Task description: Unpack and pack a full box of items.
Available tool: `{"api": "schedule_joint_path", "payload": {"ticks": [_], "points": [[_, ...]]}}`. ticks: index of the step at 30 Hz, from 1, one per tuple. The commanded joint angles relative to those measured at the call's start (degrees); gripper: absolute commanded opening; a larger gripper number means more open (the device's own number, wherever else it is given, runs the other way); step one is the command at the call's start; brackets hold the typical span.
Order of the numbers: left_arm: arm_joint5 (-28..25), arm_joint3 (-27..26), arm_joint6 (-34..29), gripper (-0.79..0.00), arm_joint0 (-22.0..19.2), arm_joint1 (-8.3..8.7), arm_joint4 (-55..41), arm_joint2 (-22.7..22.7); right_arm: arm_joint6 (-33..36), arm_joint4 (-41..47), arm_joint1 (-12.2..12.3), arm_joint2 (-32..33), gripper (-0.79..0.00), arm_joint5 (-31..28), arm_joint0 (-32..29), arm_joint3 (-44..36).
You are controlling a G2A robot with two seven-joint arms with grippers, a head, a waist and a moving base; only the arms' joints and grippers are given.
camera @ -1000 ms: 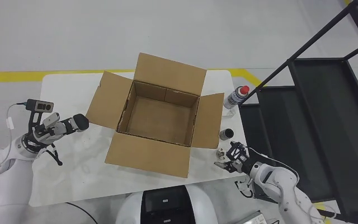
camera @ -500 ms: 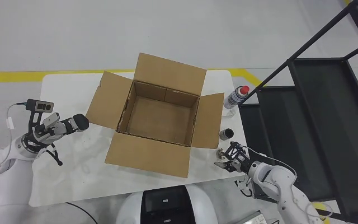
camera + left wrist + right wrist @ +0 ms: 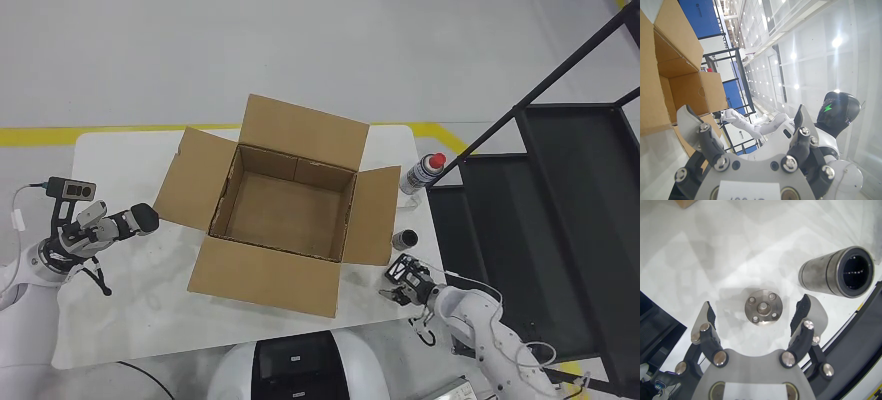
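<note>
Right gripper point(image 3: 755, 306) hangs fingers apart over the small round steel flange point(image 3: 762, 308), lying flat near the counter's point(image 3: 753, 247) front right corner. I worry a closing pinch slips on that thin disc and skids it off the edge.

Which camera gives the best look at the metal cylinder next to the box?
The right wrist view: the metal cylinder is large there, grooves and hollow bore plain. The top view has it small, beside the box flap. The left wrist view faces the box.

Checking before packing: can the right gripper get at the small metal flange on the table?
Probably yes: the right gripper is open above the flange, and the metal cylinder lies apart from it.
</note>
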Motion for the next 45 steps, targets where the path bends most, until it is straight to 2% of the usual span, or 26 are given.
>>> {"api": "schedule_joint_path", "payload": {"ticks": [1,13,16,17,19,22,24,27,29,32,34,45], "points": [[0.0,0.0,0.0,0.000,0.0,0.00,0.0,0.0,0.3,-0.5,0.0,0.1,0.000,0.7,0.0,0.2],[0.0,0.0,0.0,0.000,0.0,0.00,0.0,0.0,0.6,-2.9,-0.2,-1.7,0.000,4.3,0.9,1.8],[0.0,0.0,0.0,0.000,0.0,0.00,0.0,0.0,0.4,-3.6,-0.2,-2.1,-0.108,5.0,1.1,1.9],[0.0,0.0,0.0,0.000,0.0,0.00,0.0,0.0,0.6,-4.1,-0.2,-2.3,-0.188,5.4,1.1,1.8],[0.0,0.0,0.0,0.000,0.0,0.00,0.0,0.0,0.8,-4.5,-0.3,-2.7,-0.409,5.9,1.1,1.9],[0.0,0.0,0.0,0.000,0.0,0.00,0.0,0.0,1.0,-4.8,-0.3,-3.2,-0.496,6.3,1.4,2.2],[0.0,0.0,0.0,0.000,0.0,0.00,0.0,0.0,0.9,-5.0,-0.4,-3.4,-0.582,6.5,1.5,2.3],[0.0,0.0,0.0,0.000,0.0,0.00,0.0,0.0,0.1,-4.0,-0.4,-3.4,-0.613,6.2,1.4,2.4],[0.0,0.0,0.0,0.000,0.0,0.00,0.0,0.0,0.1,-4.1,-0.3,-3.1,-0.671,6.1,1.3,2.4],[0.0,0.0,0.0,0.000,0.0,0.00,0.0,0.0,-0.4,-5.0,-0.2,-2.9,-0.711,6.2,0.8,1.3],[0.0,0.0,0.0,0.000,0.0,0.00,0.0,0.0,-0.9,-5.3,-0.1,-2.3,-0.785,6.2,-0.6,-0.5],[0.0,0.0,0.0,0.000,0.0,0.00,0.0,0.0,-3.8,-5.8,1.7,6.3,-0.785,0.0,-14.8,-17.4]]}}
